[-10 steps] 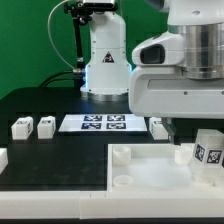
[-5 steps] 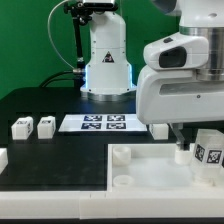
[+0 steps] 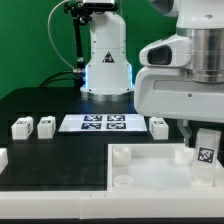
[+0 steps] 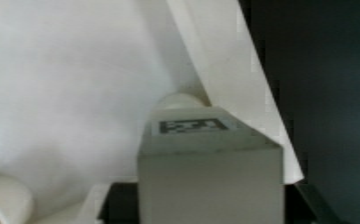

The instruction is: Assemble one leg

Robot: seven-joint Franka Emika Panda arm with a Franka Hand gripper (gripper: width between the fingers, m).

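The black tabletop (image 3: 40,160) carries everything. The white arm (image 3: 185,70) fills the exterior view's right, with its base out of view. The large white tray-like panel (image 3: 150,172) lies near and right, cut off by the frame on one side. Beyond it lies the marker board (image 3: 105,123). Three spare legs (image 3: 22,127) stand on the tabletop: two at the left, one just right of the marker board.

The leg (image 3: 207,150) hangs upright under the arm, tag facing the camera, over the panel's right part and just beside a raised socket (image 3: 185,154). The fingers (image 3: 191,130) appear closed on the leg, since it sits square in the middle of the wrist view.

The leg looks light, rigid and smooth, probably hard plastic. It should not crush, but it could twist or slip in a loose hold. The best grip is likely across two opposite flat sides, well up from the mating end, so that end stays free.

The fingertips are mostly masked by the arm and the leg. The leg's lower end is hidden too, so whether it touches the panel cannot be told. The wrist view is blurred, and only the tag reads clearly.
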